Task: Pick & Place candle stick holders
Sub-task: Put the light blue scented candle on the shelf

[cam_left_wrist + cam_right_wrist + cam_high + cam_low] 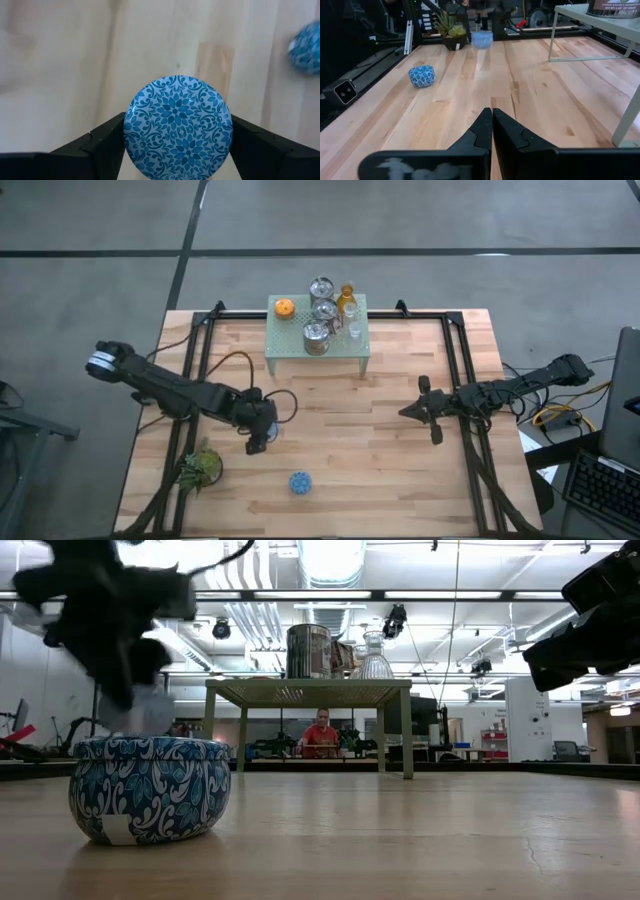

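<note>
Left tool (258, 442): fingers (102, 142) pinching a blue patterned holder (178, 127) at its rim, held over bare desk (380, 470) planks left of centre, near the leafy plant (201, 467). Second blue holder (300, 482): resting alone near the desk's front edge, open wood on all sides. Right tool (412, 411): fingers pressed together, over clear desk at right of centre; remaining holders (322, 311) grouped on the pale-green mesh stand (290, 338) at the far edge.
</note>
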